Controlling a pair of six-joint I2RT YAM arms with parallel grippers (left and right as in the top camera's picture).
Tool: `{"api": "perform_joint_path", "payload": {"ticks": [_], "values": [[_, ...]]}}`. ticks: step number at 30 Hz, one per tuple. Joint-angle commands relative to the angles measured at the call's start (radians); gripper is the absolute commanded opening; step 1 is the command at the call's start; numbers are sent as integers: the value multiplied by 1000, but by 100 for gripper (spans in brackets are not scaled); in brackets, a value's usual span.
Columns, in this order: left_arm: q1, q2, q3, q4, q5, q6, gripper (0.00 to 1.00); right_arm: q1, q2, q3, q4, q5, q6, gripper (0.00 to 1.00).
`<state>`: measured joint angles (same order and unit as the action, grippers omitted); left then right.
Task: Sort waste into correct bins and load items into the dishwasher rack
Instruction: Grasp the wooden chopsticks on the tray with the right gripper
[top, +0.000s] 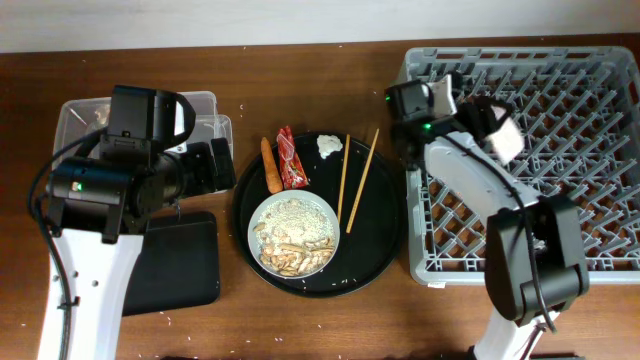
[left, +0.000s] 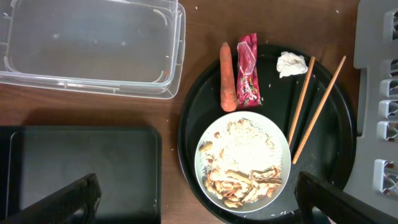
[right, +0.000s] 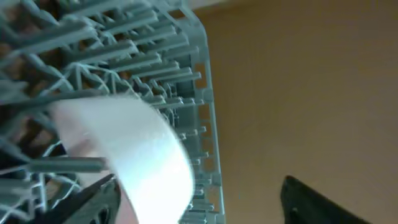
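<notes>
left gripper (left: 196, 179): hovering over the table's left side, fingers spread wide, nothing between them.
right gripper (right: 199, 182): out over the dishwasher rack (top: 580, 100), fingers spread apart.
white bowl (right: 143, 149): right up against the rack's pegs and close by one finger of the right gripper; the wrist view is blurred, so i cannot tell if that finger touches it.
clear tub (left: 177, 56): far left at the back, looks bare inside.
black rectangular tray (left: 81, 162): just in front of the tub.
round black tray (left: 329, 143): centre of the table (top: 300, 320), between the bins and the rack.
carrot (left: 228, 78): lying at the round tray's back-left edge, tip hanging over the rim.
red wrapper (left: 249, 70): just beside the carrot, on its right.
tissue (left: 291, 63): crumpled at the back of the round tray.
chopsticks (left: 301, 102): two sticks lying side by side, right of the plate-bowl, fanning slightly.
plate-bowl (left: 200, 155): front of the round tray.
rice scraps (left: 245, 149): heaped in the plate-bowl, with browner bits at the front.
</notes>
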<state>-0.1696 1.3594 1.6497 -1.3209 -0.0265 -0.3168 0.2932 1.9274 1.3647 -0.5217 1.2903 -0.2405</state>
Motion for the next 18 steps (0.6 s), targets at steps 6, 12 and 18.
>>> {"api": "perform_joint_path", "payload": {"ticks": [6, 12, 18], "values": [[2, -4, 12, -1, 4, -5, 99, 220, -243, 9, -82, -360, 109, 93], [2, -4, 12, -1, 4, -5, 99, 221, -207, 8, -259, -1299, 783, 45], [2, -4, 12, -1, 4, -5, 99, 159, 93, 8, -236, -1296, 956, 39]]}}
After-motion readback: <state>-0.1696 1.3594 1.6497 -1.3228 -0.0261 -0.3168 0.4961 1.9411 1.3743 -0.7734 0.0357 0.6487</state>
